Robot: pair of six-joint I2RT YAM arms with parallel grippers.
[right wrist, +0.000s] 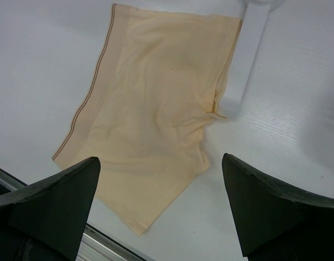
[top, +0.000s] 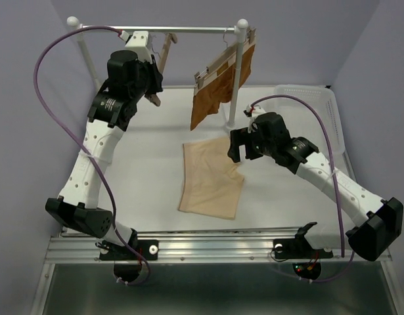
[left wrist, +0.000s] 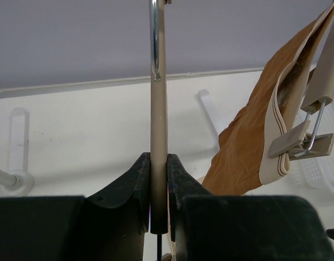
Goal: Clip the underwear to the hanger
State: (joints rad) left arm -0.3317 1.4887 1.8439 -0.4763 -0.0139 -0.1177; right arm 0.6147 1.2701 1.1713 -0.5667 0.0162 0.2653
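Observation:
The pale beige underwear (top: 210,178) lies flat on the white table, its waistband toward the left arm; it also shows in the right wrist view (right wrist: 156,92). The light wooden hanger (top: 165,51) hangs tilted by the rack rail at the back left. My left gripper (top: 151,82) is shut on its bar; the left wrist view shows the bar (left wrist: 158,125) pinched between the fingers (left wrist: 158,185), with the metal hook (left wrist: 155,38) above. My right gripper (top: 236,149) is open and empty, hovering over the underwear's right edge (right wrist: 160,163).
A second wooden hanger with a rust-brown garment (top: 218,92) hangs from the rack rail (top: 182,29), near the rack post (top: 236,72); it also shows in the left wrist view (left wrist: 248,141). A white basket (top: 323,111) stands at the back right. The rack's foot (right wrist: 248,49) lies beside the underwear.

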